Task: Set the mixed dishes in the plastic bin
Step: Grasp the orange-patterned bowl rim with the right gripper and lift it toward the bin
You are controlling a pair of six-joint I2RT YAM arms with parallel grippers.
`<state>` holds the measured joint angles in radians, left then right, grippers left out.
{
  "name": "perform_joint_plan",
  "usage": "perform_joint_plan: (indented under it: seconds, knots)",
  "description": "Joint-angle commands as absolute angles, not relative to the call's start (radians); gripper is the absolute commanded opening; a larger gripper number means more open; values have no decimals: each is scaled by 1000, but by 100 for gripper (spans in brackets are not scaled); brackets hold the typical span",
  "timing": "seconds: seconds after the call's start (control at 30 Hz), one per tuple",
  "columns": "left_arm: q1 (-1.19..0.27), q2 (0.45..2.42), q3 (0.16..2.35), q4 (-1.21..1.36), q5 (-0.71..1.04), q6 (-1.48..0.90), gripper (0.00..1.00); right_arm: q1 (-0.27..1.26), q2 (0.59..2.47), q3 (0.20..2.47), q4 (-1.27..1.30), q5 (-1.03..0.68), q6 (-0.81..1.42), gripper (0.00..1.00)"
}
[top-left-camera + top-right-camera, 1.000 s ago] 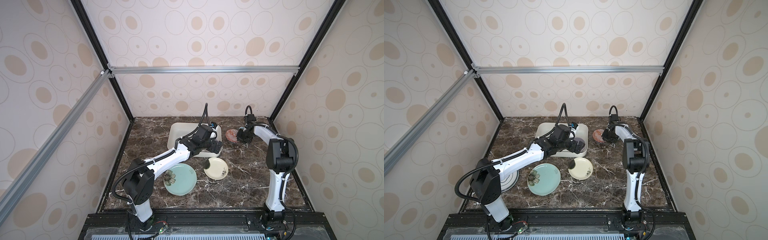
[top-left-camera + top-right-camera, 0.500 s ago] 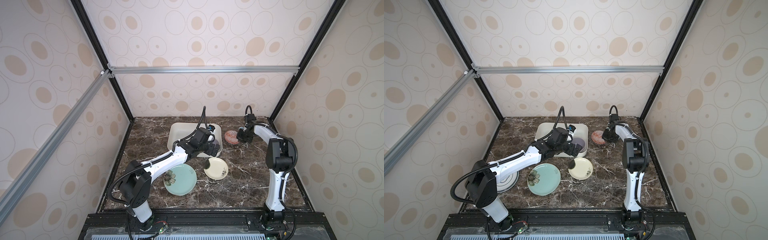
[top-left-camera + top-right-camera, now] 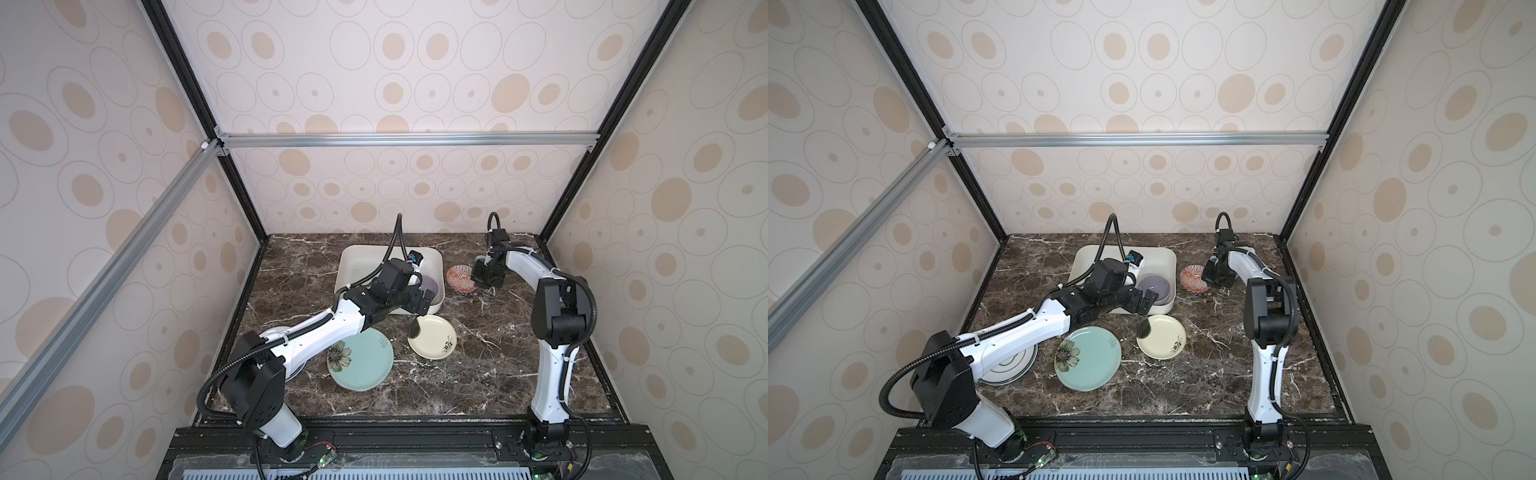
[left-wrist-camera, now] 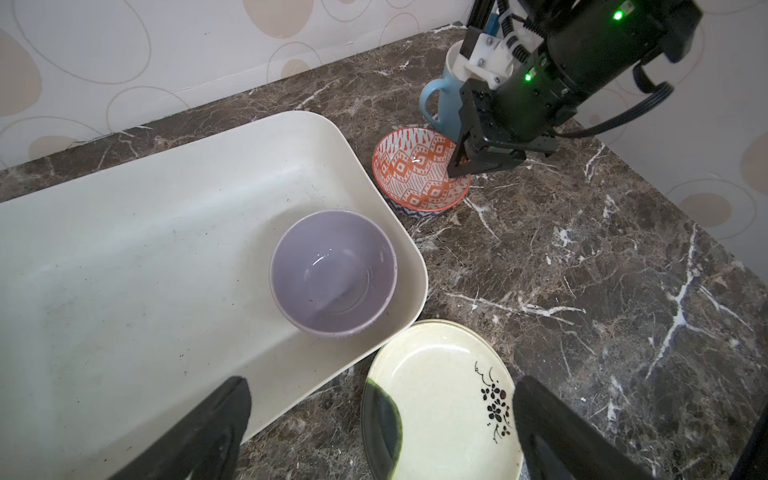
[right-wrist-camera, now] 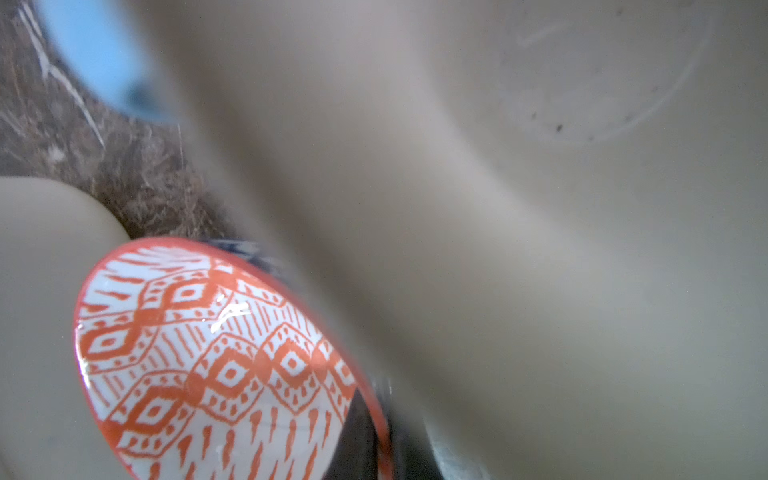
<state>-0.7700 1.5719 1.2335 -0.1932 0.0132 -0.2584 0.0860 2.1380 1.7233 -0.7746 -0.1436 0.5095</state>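
the right gripper clamps the rim of the red-patterned bowl just beside the plastic bin, so next it likely needs lifting over the bin's rim, while the left gripper, fingers apart and empty, hangs at the bin's corner.

Close-up red-patterned bowl, marble tabletop and blurred light-blue mug beyond it

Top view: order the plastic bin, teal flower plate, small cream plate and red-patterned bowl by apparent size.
1. plastic bin
2. teal flower plate
3. small cream plate
4. red-patterned bowl, tilted and farther back, yet plainly smallest
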Motion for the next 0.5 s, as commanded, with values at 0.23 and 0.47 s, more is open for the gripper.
perform_joint_plan:
  seconds: [0.23, 0.47]
  knots:
    - [-776, 1461, 1155, -159, -25, -277, 99, 103, 1979, 1631, -818, -167, 490, 0]
    - [-777, 1396, 1107, -160, -48, -284, 99, 118, 1914, 1630, -847, -166, 477, 0]
